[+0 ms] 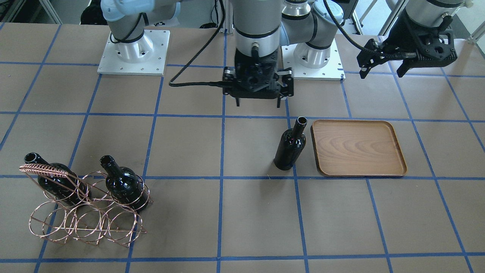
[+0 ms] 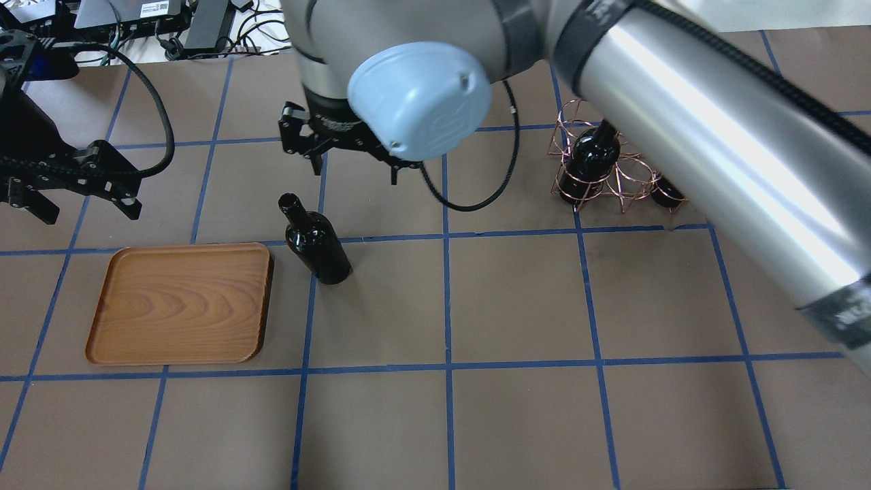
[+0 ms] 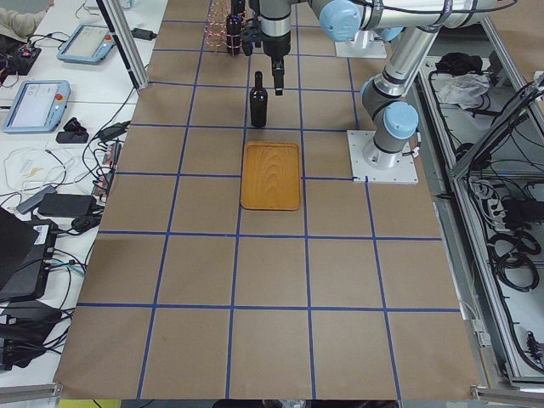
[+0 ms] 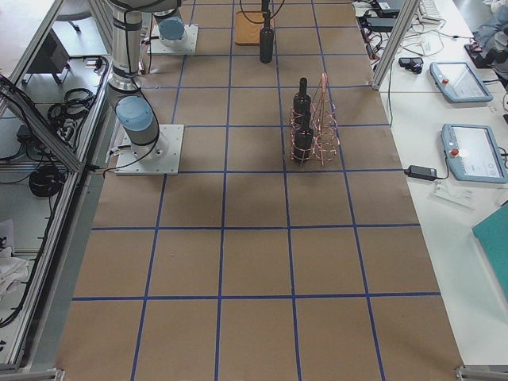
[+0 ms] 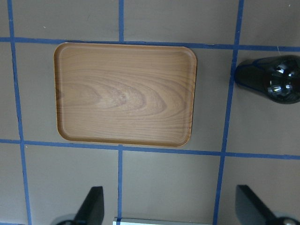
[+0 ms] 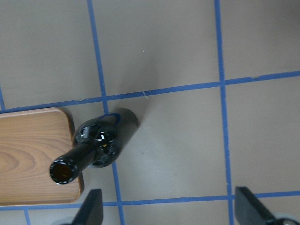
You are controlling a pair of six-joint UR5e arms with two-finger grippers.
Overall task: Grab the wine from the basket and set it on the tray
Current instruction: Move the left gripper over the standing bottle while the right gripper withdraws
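Basket (image 1: pixel 44 170) is seen nearest in the front-facing view, two other bottles (image 1: pixel 123 185) held in its rings. Wine (image 1: pixel 290 146) is stood upright on the table, just beside the tray (image 1: pixel 358 148), not on it. Farther back, right gripper (image 1: pixel 258 103) and left gripper (image 1: pixel 382 72) are held raised, both spread wide, empty.

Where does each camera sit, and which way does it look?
Front-facing: across the table, facing the robot; both bases, rack, bottle, tray.
Overhead: behind the robot's shoulders, looking forward and down; right arm looms large.
Exterior left: table end on the robot's left, looking along it; left arm nearest.
Exterior right: the opposite end, looking back; right arm nearest.
Left wrist: straight down on the tray; left fingers at bottom.
Right wrist: down on the bottle's mouth; right fingers at bottom.
Both wrist views share bottle and tray.
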